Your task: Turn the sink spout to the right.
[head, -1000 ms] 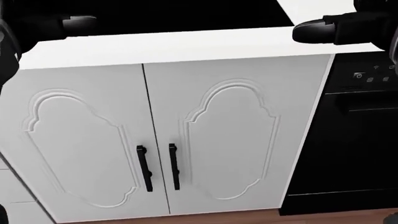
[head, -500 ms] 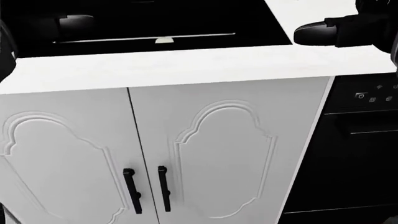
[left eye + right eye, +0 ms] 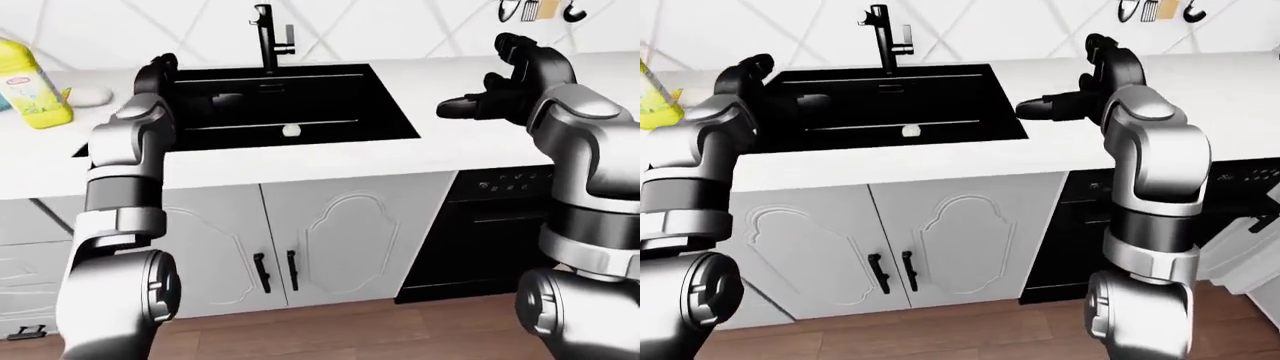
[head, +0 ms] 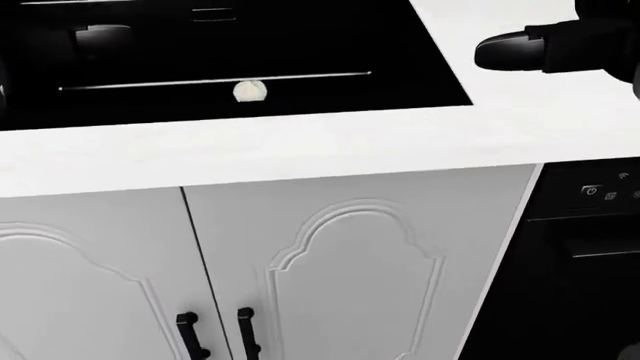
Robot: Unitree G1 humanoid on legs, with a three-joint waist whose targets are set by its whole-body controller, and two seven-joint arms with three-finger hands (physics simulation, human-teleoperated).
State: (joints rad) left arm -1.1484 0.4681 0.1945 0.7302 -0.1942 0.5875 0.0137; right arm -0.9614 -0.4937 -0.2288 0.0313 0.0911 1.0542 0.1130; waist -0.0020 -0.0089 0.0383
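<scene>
- Head view has slid downward over the last second: the cabinet doors (image 4: 330, 277) sit lower in the picture and the black sink (image 3: 330, 120) now fills the top, so the camera has moved toward the tabletop (image 4: 300, 142), not the furniture.
- A small pale object (image 4: 249, 91) on the sink floor has come into sight that was hidden a second ago.
- Left-eye view shows the spout (image 3: 264, 34) at 12 o'clock of the basin, upright at its far rim, with a small lever on its right side.
- My right hand (image 3: 500, 82) hangs over the tabletop at 3 o'clock of the sink, its fingers spread and gripping nothing, well apart from the spout.
- My left hand (image 3: 157, 71) is raised at the basin's 9 o'clock edge; its fingers are dark against the dark sink, so I cannot tell whether they are open or curled.
- A yellow bottle (image 3: 32, 82) stands on the tabletop far off at 9 o'clock.
- I judge I am closing in but have not begun the turn; a reach to the spout comes next.
</scene>
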